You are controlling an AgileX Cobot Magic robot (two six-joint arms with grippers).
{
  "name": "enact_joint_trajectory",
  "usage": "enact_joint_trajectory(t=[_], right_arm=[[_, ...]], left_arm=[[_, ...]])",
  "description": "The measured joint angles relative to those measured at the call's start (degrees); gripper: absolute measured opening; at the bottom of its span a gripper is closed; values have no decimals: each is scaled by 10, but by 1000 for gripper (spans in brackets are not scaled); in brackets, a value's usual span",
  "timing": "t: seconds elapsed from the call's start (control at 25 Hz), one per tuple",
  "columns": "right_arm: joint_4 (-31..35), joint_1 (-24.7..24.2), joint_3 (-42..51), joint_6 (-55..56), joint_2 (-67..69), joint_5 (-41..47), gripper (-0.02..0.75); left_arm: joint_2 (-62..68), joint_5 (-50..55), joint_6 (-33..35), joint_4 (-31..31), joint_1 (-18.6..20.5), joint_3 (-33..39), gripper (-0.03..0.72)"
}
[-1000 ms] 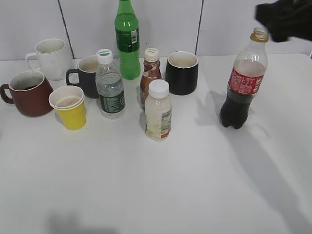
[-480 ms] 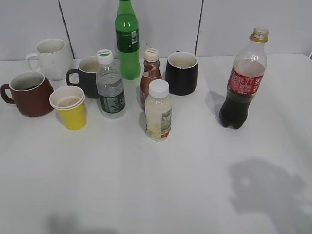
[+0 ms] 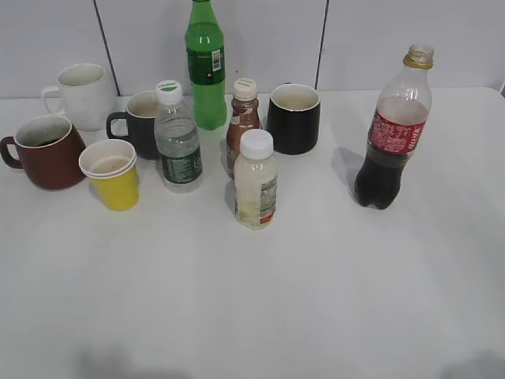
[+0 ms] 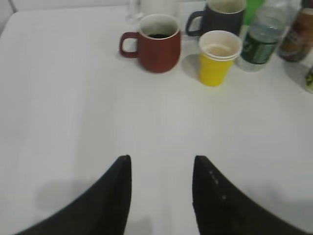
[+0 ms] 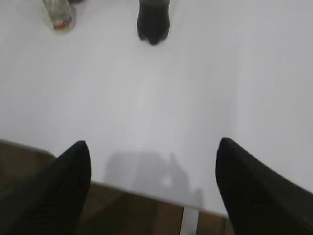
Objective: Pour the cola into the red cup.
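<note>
Cola bottle stands uncapped on my tabletop. Left end effector and right end effector both hang spread, empty, touching nothing.

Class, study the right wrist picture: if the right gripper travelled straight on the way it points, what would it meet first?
Probably the tabletop: the cola bottle's dark base stands farther ahead of the open right gripper, with only bare white table between. Depth is uncertain from this one view.
</note>
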Motion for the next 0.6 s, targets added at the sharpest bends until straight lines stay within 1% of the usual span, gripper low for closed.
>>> enact_joint_trajectory(t=[0.08,0.2,0.6], right_arm=[[-1,0,4,-1,-20,-12,596],[-2,0,20,-3,-26,-40,596],[-1,0,23,-5,-26,-52,595]], left_arm=[[-3,-4,18,-13,0,1,321],[-3,-5,26,-18,0,1,321],[-4,-5,28,-19,0,1,321]])
